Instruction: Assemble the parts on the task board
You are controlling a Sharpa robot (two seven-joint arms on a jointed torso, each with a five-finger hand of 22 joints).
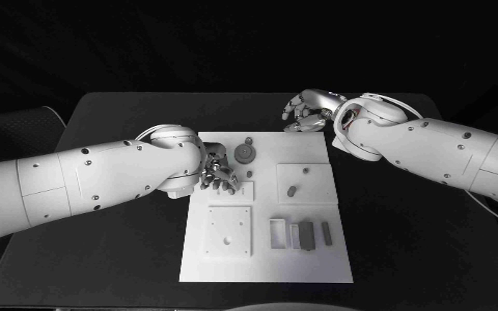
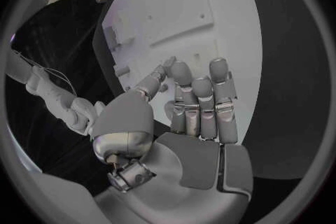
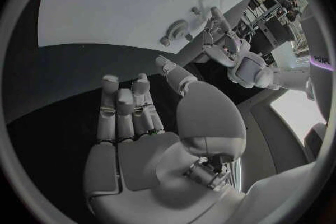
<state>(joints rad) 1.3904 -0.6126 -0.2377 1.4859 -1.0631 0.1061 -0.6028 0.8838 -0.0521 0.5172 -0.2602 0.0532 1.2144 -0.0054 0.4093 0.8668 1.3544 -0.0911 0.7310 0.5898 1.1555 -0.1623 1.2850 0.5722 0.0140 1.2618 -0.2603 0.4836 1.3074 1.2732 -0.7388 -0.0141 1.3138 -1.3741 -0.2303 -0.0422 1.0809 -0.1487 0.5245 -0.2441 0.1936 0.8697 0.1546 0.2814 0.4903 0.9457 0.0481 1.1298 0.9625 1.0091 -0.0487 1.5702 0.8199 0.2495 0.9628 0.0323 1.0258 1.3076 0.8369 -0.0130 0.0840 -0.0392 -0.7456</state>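
Task board (image 1: 311, 268): we log it at frame centre, grey parts (image 1: 301, 233) lower right. Left hand (image 1: 218, 173): over its left edge, fingers apart, empty. Right hand (image 1: 308, 111): above its upper right corner, fingers loosely spread, empty.

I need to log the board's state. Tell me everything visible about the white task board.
The white rectangular task board lies flat mid-table, matte like plastic. It carries raised square plates, a round grey gear near its far edge, and grey block parts near the front right. The left hand is over its left side; contact unclear.
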